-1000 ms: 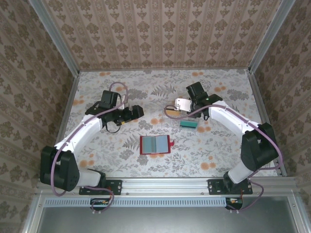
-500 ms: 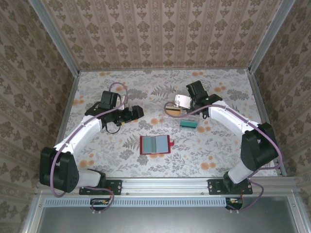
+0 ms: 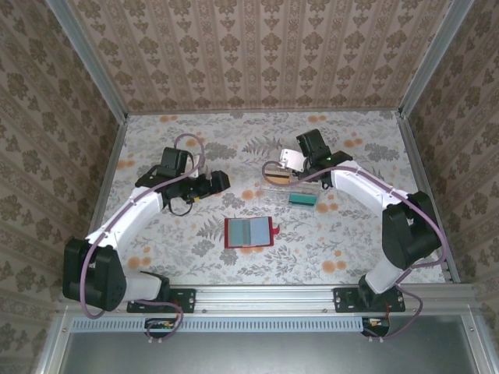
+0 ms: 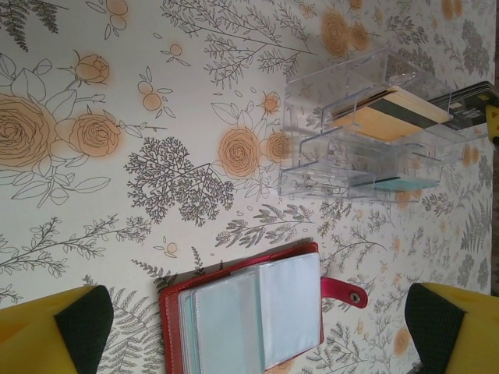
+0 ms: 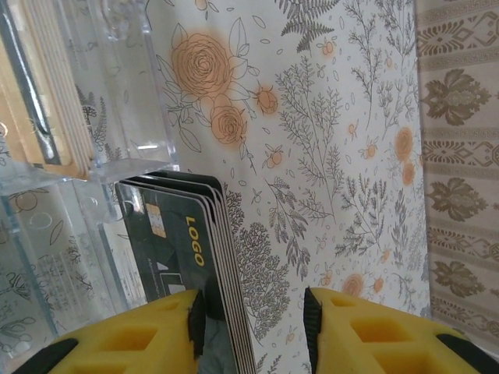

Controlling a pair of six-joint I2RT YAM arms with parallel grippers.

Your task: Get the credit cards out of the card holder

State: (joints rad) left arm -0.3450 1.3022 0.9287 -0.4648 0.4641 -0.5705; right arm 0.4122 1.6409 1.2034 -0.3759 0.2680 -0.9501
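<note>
Tabletop [image 3: 195, 132], top external view: floral print, walled on three sides. Red bi-fold card holder [image 3: 249, 232] spread open and flat near the front centre, grey-blue lining up, tab [image 3: 274, 227] at its right edge. Clear acrylic organiser [image 3: 290, 187] beyond and to the right, apart from the card holder; teal card [image 3: 302, 198] at its near end, tan-gold cards [image 3: 276, 179] further back. Left arm [image 3: 132, 210] reaching in from the left, left jaws well apart from both card holder and organiser. Right arm [image 3: 366, 187] bent over the organiser's far end.

Left wrist view: left jaws released and spread wide, black pads [image 4: 82, 319] in the lower corners, grasping nothing. Card holder [image 4: 249, 312] seen between them, clear sleeves up, snap tab [image 4: 343, 292] to the right. Organiser [image 4: 312, 167] above it, holding tan-gold cards [image 4: 386, 117] and teal card [image 4: 394, 185]; black cards [image 4: 468, 100] at its far edge.

Right wrist view: right jaws parted, yellow fingers [image 5: 366, 335] at the bottom. Stack of black cards [image 5: 183, 234] marked LOGO standing on edge between them, against one pad, clear gap to the other; not clamped. Tan-gold cards [image 5: 47, 109] in the neighbouring clear compartment.
</note>
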